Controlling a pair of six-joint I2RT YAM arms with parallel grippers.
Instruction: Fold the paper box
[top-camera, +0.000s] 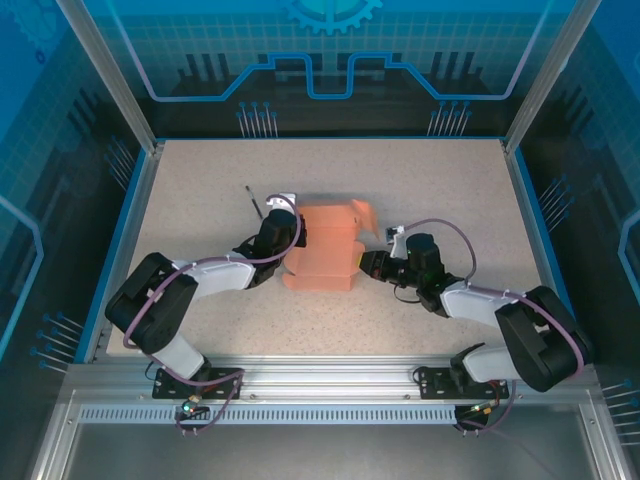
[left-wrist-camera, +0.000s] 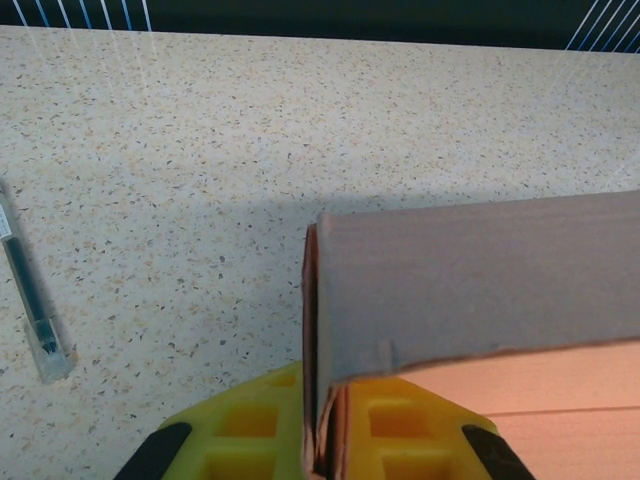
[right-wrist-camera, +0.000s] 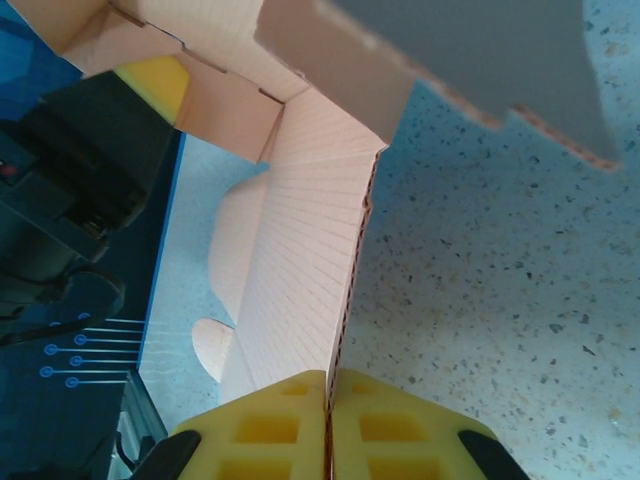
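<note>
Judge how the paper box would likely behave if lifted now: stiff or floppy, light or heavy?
Probably light: the paper box is thin card, seen edge-on at the right gripper. Likely floppy at its creases: one flap juts out unfolded. The left gripper pinches one wall too, so panels may bend.

Black-and-white arms (top-camera: 160, 300) carry looping purple cables (top-camera: 441, 221) and yellow finger pads (right-wrist-camera: 270, 430) (grid-moulded).

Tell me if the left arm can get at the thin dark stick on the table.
Probably not yet: the left gripper is shut on the paper box. The stick lies nearby on bare table, nothing between.
</note>
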